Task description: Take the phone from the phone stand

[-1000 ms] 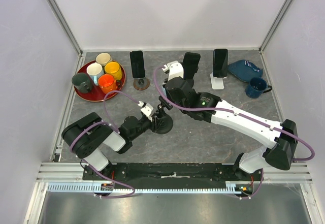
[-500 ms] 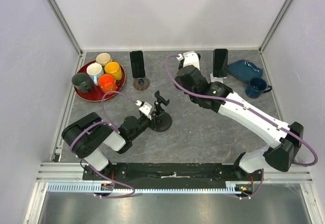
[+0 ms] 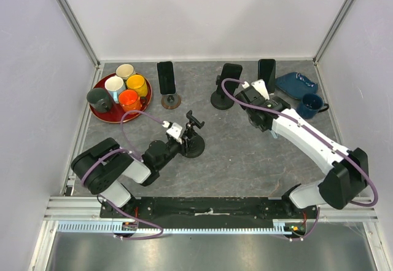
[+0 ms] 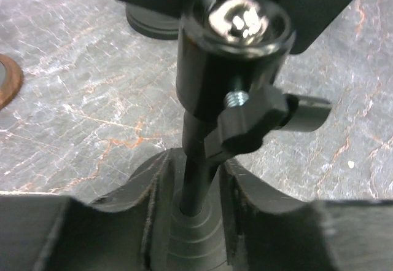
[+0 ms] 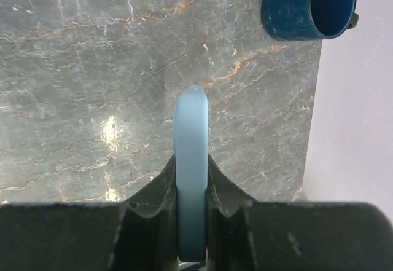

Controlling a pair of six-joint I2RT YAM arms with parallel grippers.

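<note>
My right gripper point(image 5: 190, 163) pinches only the end of the phone point(image 5: 190, 123), my left gripper point(image 4: 193, 188) sits loose around the stand point(image 4: 230, 56); I fear the phone slips

Your left arm point(image 3: 113, 168) is folded low at the near left, its forearm lying almost flat and reaching right. The left tool point(image 4: 191, 188) sits low with its jaws a little apart, one finger point(image 4: 156, 185) on each side of the stand post point(image 4: 195, 172) and a slim gap on either side. Your right arm point(image 3: 307, 141) stretches from its near-right base toward the far side, wrist bent downward. The right tool point(image 5: 190, 179) is pinched tight on the phone point(image 5: 190, 136), held edge-on.
</note>
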